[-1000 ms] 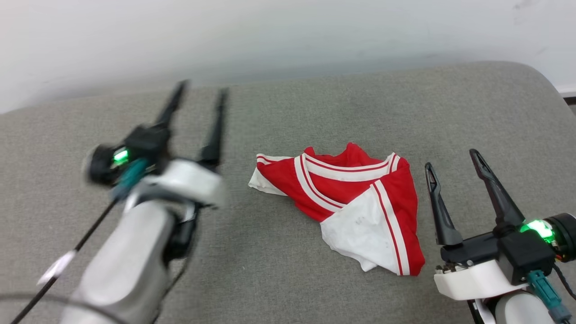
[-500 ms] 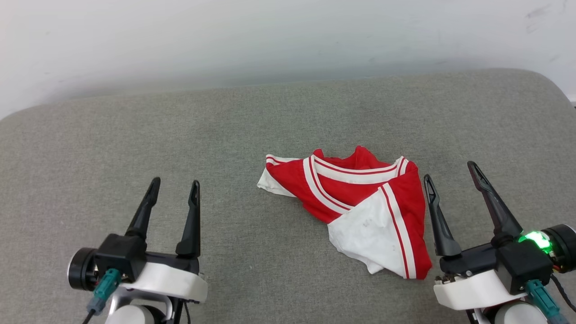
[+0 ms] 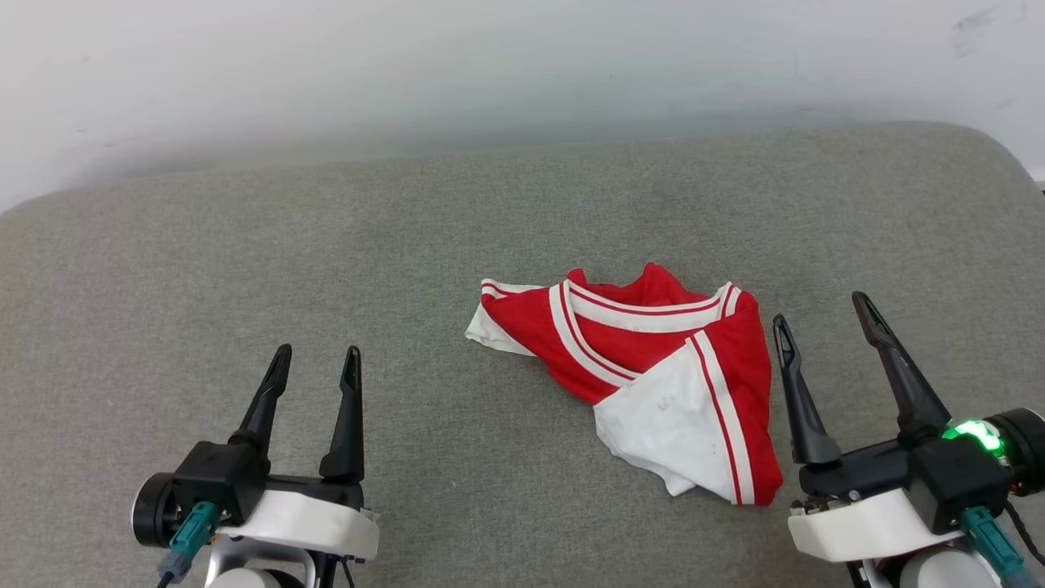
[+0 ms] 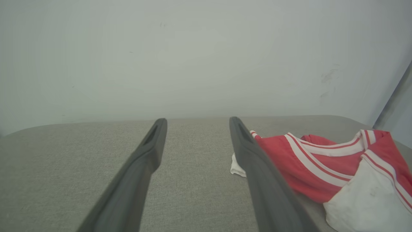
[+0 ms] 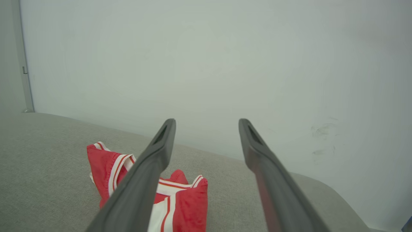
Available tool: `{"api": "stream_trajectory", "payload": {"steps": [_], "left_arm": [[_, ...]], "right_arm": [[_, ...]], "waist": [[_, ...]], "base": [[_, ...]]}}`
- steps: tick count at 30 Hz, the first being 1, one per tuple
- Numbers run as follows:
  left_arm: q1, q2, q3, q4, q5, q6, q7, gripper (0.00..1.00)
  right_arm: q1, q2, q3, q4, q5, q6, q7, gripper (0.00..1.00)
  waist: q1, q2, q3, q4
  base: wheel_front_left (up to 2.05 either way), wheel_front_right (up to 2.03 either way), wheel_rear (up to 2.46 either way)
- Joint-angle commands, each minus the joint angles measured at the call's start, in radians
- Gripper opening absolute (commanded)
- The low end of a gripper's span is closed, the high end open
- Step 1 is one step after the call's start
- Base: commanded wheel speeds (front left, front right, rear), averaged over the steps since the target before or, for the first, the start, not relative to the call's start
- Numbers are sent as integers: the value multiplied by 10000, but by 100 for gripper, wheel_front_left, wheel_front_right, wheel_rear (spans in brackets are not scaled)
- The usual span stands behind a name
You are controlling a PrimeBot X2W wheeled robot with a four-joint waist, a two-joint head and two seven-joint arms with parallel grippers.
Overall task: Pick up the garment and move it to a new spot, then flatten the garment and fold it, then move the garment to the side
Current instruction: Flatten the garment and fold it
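Head view: left gripper (image 3: 318,349) has withdrawn to the grey fabric cushion's (image 3: 245,245) near edge, jaws spread, empty. Right gripper (image 3: 820,308) likewise gapes beside the bundled red-and-white jersey garment (image 3: 645,367), seemingly set aside.

We have pulled our left gripper (image 3: 318,351) back and down.
A second ago it was raised and blurred in motion, high on the left of the head view. Now it sits sharp and settled at the lower left. Our head view itself shifted a little early on, so the whole scene lies slightly lower and rightward.
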Motion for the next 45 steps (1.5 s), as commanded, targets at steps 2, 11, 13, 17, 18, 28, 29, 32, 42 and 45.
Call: {"api": "stream_trajectory", "payload": {"steps": [2,11,13,17,18,28,29,32,42,45], "left_arm": [[-90,-119,155,39,111,-132,-26,100],[-453,-532,496,-108,409,-450,-26,100],[-582,-596,551,-117,430,-516,-26,100],[-820,-673,558,-110,499,-604,-27,100],[-877,-692,545,-107,497,-611,-27,100],[-1371,-799,330,-138,360,-709,-27,100],[-1407,-804,321,-143,330,-707,-27,100],[-1515,-810,265,-133,182,-712,-27,100],[-1547,-809,184,26,9,-580,-27,100],[-1469,-805,301,94,60,-583,-27,100]], "right_arm": [[-18,-154,146,21,-8,-3,-24,100],[-491,-1996,2197,460,2013,-4,2553,100],[-725,-2624,2861,265,2580,-4,3806,100],[-1274,-3364,3657,-149,3878,-4,6261,100],[-1366,-3534,3843,-205,4105,-4,6807,100],[-2196,-4430,4522,664,4785,-4,9213,100],[-2200,-4442,4518,854,4759,-6,9247,100],[-2129,-4321,4491,1452,4977,-7,9358,100],[-1831,-4539,5772,2237,5471,13,9328,0],[-1849,-4937,6165,1867,5655,16,9047,0]], "waist": [[0,0,109,51],[0,0,705,403],[0,0,900,506],[0,0,1287,778],[0,0,1386,866],[0,0,2155,1871],[0,0,2226,1952],[0,0,2404,2145],[0,0,2351,2158],[0,0,2095,1890]], "base": [[0,0,0],[0,0,0],[0,0,0],[0,0,0],[0,0,0],[0,0,0],[0,0,0],[0,0,0],[0,0,0],[0,0,0]]}}
